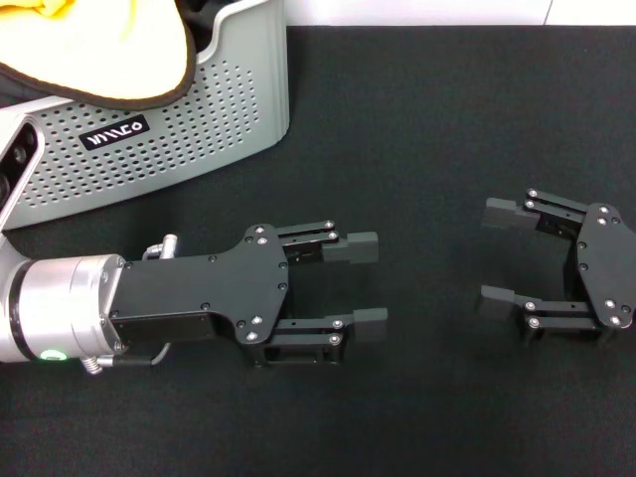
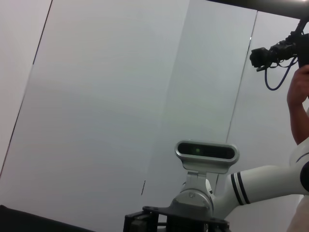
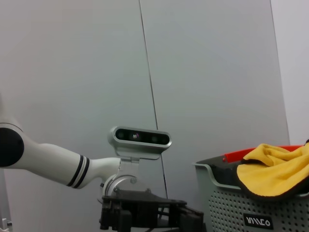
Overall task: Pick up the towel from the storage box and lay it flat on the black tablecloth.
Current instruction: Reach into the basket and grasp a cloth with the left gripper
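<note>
Head view: towel [image 1: 94, 45] heaped yellow side up in the box [image 1: 169, 139] at the far left corner of the bench, draped over the rim. Black tablecloth [image 1: 427, 129] bare. Left hand [image 1: 368, 281] wide open, empty, above the table near the middle of the view; right hand [image 1: 502, 256] wide open, empty, toward the right edge.

Left wrist view: wall, the right arm with its wrist camera, and a person holding a camera.

Right wrist view: towel [image 3: 273, 171] hanging over the box [image 3: 227, 203].

Nothing done yet; picking, carrying and spreading all remain.

Head camera looks steeply down; wrist cameras face each other.
</note>
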`<state>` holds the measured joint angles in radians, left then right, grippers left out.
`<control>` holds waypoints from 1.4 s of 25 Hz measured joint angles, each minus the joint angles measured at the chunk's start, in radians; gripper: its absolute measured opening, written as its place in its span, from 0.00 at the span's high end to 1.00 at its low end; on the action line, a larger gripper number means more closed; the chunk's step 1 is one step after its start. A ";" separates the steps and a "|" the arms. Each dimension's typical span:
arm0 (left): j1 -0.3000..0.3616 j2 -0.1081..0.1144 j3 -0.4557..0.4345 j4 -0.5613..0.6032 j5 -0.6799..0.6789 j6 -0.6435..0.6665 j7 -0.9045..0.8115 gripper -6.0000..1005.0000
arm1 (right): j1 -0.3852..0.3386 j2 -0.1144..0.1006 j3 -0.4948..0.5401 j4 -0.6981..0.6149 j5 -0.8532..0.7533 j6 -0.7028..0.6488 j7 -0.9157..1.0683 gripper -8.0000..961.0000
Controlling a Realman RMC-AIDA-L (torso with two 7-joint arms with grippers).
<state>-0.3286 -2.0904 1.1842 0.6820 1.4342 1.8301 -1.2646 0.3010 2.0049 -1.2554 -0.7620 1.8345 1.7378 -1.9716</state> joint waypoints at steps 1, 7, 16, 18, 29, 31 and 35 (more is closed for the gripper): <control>-0.001 0.000 0.000 0.000 0.000 0.000 0.000 0.26 | 0.000 0.000 0.000 0.002 0.000 -0.002 -0.002 0.12; -0.002 -0.001 0.000 0.000 0.000 -0.001 0.001 0.27 | 0.005 0.001 -0.001 0.014 0.000 -0.004 -0.010 0.12; -0.009 0.002 -0.073 -0.073 -0.004 -0.045 0.033 0.29 | 0.002 0.000 0.009 0.014 0.004 -0.006 -0.024 0.12; -0.011 0.004 -0.136 -0.118 -0.003 -0.092 0.037 0.29 | 0.000 0.000 0.014 0.014 0.008 -0.006 -0.025 0.12; 0.012 0.008 -0.374 -0.229 -0.007 -0.264 0.014 0.31 | -0.011 -0.003 0.079 0.037 0.006 -0.007 -0.051 0.12; 0.021 0.008 -0.392 -0.231 -0.010 -0.300 -0.005 0.31 | -0.007 -0.003 0.085 0.044 0.005 -0.008 -0.053 0.12; 0.027 0.002 -0.452 -0.238 -0.013 -0.338 -0.028 0.32 | -0.004 -0.003 0.087 0.050 0.006 -0.009 -0.064 0.12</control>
<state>-0.3018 -2.0887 0.7323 0.4437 1.4215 1.4919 -1.2923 0.2972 2.0017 -1.1683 -0.7121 1.8406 1.7288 -2.0352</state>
